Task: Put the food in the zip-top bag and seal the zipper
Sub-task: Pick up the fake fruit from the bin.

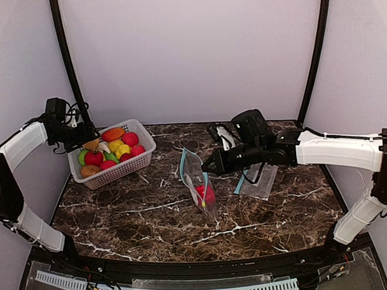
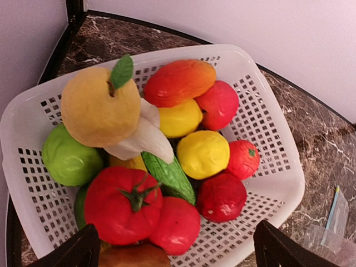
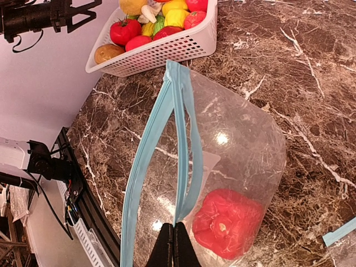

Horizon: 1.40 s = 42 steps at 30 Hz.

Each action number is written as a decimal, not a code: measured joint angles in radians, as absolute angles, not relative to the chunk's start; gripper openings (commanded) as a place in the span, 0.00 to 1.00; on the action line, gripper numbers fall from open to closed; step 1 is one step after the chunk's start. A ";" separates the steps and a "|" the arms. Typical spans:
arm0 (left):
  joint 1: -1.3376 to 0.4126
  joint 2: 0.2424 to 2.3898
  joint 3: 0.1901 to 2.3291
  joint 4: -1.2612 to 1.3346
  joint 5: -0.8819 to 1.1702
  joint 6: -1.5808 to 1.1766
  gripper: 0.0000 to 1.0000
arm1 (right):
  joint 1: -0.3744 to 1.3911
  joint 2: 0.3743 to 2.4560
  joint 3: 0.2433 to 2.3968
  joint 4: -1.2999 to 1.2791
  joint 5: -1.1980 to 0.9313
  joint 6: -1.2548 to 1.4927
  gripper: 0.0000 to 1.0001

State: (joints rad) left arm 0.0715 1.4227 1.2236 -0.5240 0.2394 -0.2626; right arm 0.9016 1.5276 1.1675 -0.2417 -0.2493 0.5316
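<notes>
We pinch with one arm and hang open with the other.
Our right gripper point(image 3: 173, 245) is squeezed tight on the blue zipper edge of the clear plastic zip-top bag point(image 3: 239, 139), which stands on the dark marble table point(image 1: 151, 216) with one red toy pepper point(image 3: 228, 222) inside. Our left gripper point(image 2: 177, 245) is spread wide, holding nothing, just above the small toy fruits and vegetables point(image 2: 203, 153) piled in the white plastic lattice basket point(image 2: 267, 139).
</notes>
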 measured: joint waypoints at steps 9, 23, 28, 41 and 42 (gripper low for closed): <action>0.155 1.649 1.345 -0.466 0.236 -0.234 0.99 | 0.904 1.528 1.204 -0.245 -0.249 0.532 0.00; 0.176 1.846 1.481 -0.435 0.180 -0.212 0.99 | 0.904 1.582 1.255 -0.266 -0.246 0.521 0.00; 0.177 1.884 1.509 -0.434 0.165 -0.201 0.92 | 0.904 1.600 1.272 -0.274 -0.246 0.512 0.00; 0.177 1.921 1.537 -0.441 0.137 -0.158 0.71 | 0.904 1.612 1.279 -0.286 -0.247 0.507 0.00; 0.177 1.921 1.538 -0.442 0.137 -0.157 0.70 | 0.904 1.612 1.279 -0.286 -0.247 0.506 0.00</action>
